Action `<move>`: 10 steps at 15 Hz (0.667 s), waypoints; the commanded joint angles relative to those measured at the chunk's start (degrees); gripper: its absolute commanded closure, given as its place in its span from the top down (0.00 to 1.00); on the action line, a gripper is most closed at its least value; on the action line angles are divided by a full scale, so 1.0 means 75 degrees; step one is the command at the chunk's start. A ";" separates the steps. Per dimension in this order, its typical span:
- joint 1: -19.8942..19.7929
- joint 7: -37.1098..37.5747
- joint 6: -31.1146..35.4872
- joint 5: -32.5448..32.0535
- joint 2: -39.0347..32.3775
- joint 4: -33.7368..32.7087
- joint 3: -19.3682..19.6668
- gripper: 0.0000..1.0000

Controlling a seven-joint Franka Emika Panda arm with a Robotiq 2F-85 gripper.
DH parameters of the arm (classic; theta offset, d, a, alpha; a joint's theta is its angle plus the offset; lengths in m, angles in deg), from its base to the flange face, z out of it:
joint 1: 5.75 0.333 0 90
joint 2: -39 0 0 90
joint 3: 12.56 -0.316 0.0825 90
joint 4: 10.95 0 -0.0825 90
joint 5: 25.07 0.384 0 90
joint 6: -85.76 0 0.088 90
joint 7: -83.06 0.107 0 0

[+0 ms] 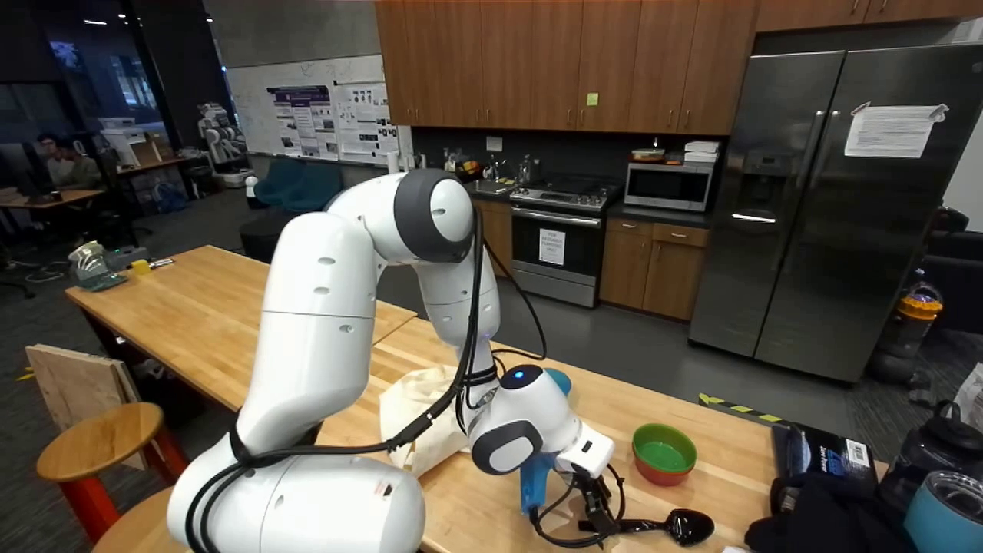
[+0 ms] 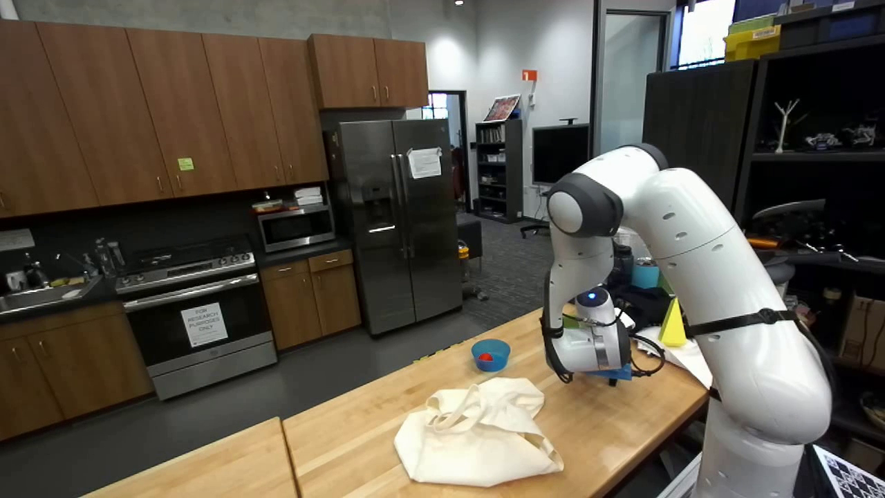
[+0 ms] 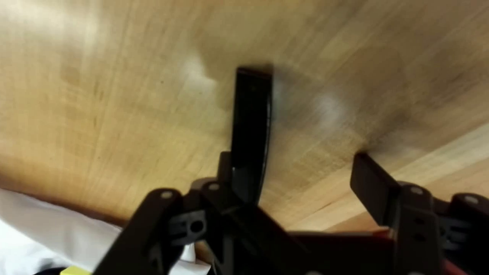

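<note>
A black spoon (image 1: 666, 526) lies on the wooden table (image 2: 373, 418); in the wrist view its handle runs between the fingers of the gripper (image 3: 292, 168); the jaws stand well apart, the handle right by one finger and a gap between it and the other — whether the nearer finger touches it, I cannot tell. Near the spoon sits a bowl (image 1: 664, 453), green inside and red outside; in an exterior view a blue bowl (image 2: 491, 356) holds something red, with a crumpled cream cloth bag (image 2: 477, 443) near it; a yellow wedge (image 2: 672, 325) stands on a white sheet (image 2: 684, 356); a black cloth (image 1: 833, 514) lies beside a blue tumbler (image 1: 944, 511); beyond the table are a stove (image 2: 242, 315) and a steel fridge (image 2: 425, 235).
</note>
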State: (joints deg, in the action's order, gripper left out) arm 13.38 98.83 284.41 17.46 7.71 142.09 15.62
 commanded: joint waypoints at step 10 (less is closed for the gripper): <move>-0.6761 0.2824 -0.0023 -0.5957 0.1399 0.0155 -0.4067 0.03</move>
State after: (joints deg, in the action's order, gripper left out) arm -27.92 116.71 284.23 -19.97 17.65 142.77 -9.18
